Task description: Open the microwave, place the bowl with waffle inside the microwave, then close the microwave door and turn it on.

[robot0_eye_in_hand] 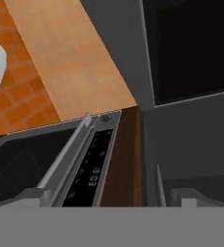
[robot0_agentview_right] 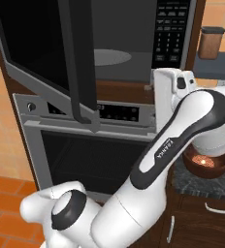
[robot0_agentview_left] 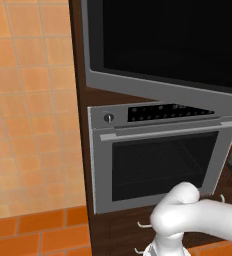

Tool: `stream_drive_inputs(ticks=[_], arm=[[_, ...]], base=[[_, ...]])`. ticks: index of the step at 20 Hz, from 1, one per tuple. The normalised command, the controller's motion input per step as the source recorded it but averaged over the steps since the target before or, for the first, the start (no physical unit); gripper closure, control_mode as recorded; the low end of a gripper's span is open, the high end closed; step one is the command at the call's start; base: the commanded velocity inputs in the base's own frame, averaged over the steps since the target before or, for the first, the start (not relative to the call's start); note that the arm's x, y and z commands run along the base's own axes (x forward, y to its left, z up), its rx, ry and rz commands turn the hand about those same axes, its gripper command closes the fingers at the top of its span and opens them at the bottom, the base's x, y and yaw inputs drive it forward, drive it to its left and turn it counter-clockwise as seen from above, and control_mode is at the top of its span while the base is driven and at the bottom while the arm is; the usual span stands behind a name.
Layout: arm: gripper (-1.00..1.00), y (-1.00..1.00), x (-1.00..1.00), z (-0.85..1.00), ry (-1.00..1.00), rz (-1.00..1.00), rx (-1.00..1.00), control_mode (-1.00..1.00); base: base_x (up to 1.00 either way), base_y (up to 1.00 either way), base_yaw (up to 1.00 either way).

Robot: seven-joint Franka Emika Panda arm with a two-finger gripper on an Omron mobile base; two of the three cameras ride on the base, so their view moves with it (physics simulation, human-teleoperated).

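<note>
The microwave door [robot0_agentview_right: 41, 48] hangs swung wide open, baring the microwave [robot0_agentview_right: 134, 43] cavity above the oven [robot0_agentview_left: 158, 155]; the bowl [robot0_agentview_right: 205, 163] waits on the desk beside the arm, jaws spread empty

Both base views look forward, close, sharing the oven [robot0_agentview_left: 158, 155] under the microwave [robot0_agentview_right: 134, 43] (from opposite sides); the hand view sits rolled, nearer still.
</note>
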Motion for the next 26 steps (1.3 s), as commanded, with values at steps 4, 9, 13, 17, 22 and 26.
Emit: stream_drive_inputs(ticks=[4, 9, 13, 17, 22, 26], arm=[[-1.0, 0.52, 0.52, 0.0, 0.04, 0.19, 0.0, -1.0], [-1.0, 0.91, -0.39, 0.01, 0.0, 0.29, -0.01, -1.0], [-1.0, 1.0, -0.87, 0.02, 0.0, 0.43, -0.04, -1.0], [-1.0, 1.0, -0.88, 0.01, 0.0, 0.42, -0.05, -1.0], [-1.0, 1.0, -1.0, 0.0, 0.0, 0.37, -0.01, -1.0], [-1.0, 0.98, -1.0, 0.0, 0.0, 0.39, 0.0, -1.0]], base=[[0.0, 0.0, 0.0], [0.0, 0.0, 0.0], [0.0, 0.0, 0.0], [0.0, 0.0, 0.0], [0.0, 0.0, 0.0], [0.0, 0.0, 0.0]])
